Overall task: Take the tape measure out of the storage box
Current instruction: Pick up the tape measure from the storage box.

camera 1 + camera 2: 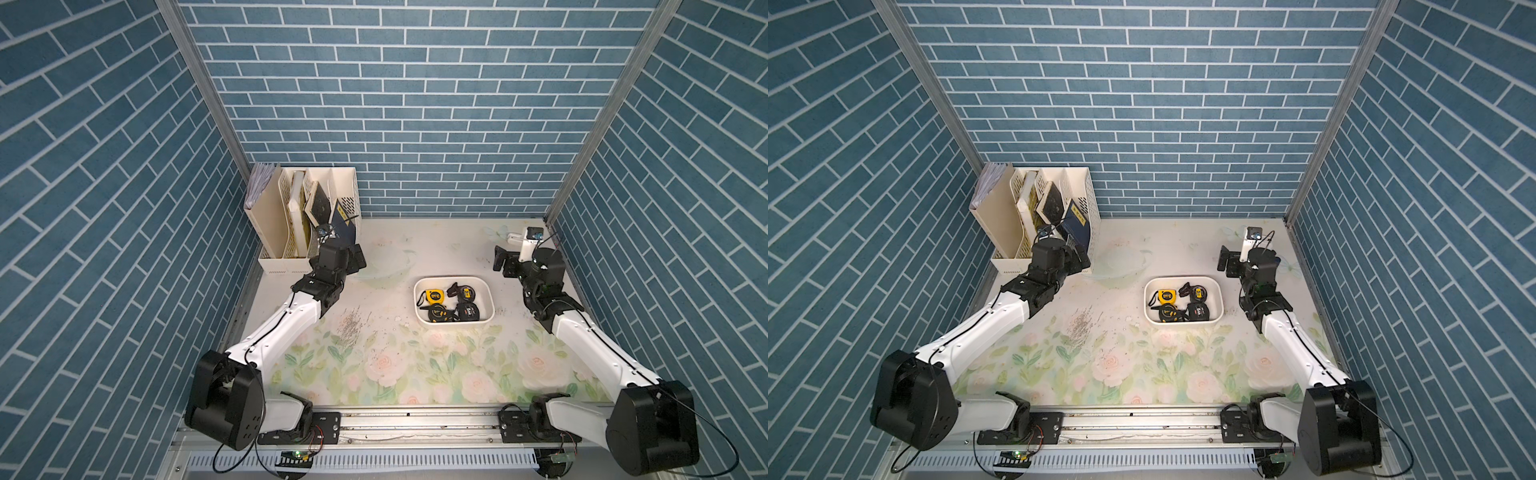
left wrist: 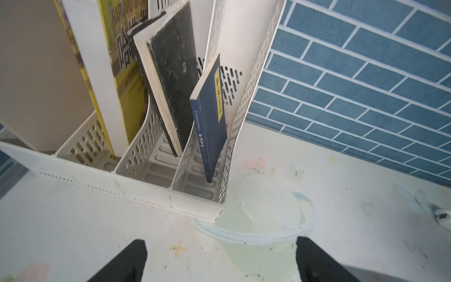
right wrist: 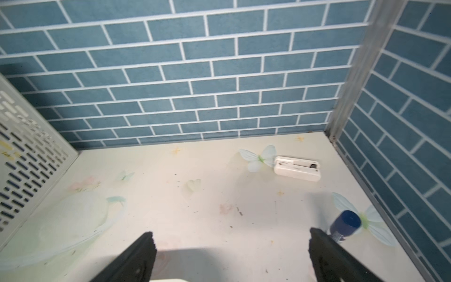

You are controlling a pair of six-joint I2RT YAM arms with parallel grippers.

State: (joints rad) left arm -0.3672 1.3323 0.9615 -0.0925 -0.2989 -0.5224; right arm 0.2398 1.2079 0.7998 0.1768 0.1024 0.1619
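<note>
We have lifted nothing yet: the yellow tape measure (image 1: 434, 295) and three black tape measures (image 1: 469, 311) all lie inside the storage box (image 1: 451, 278). Our left gripper (image 1: 356, 258) and right gripper (image 1: 500, 259) flank the box, jaws spread and empty. One black case seems to read "5M". Well apart from the box, the blue book (image 2: 211, 127) reads 梦溪笔谈.

In both top views, looks steeply down from high above the near edge toward the far blue brick-patterned wall (image 1: 415, 104), holding the whole floral-printed tabletop (image 1: 395, 365), with the shallow white plastic storage box (image 1: 457, 321) right of centre; nearly one scene, shifted sideways. From the left wrist, sits low and close, facing the far-left cream slotted plastic file organizer (image 2: 146, 156). From the right wrist, faces the far right corner, close above the tabletop. Shares the organizer's slotted side and a small white flat plastic device (image 3: 296, 168) across both wrist views.
</note>
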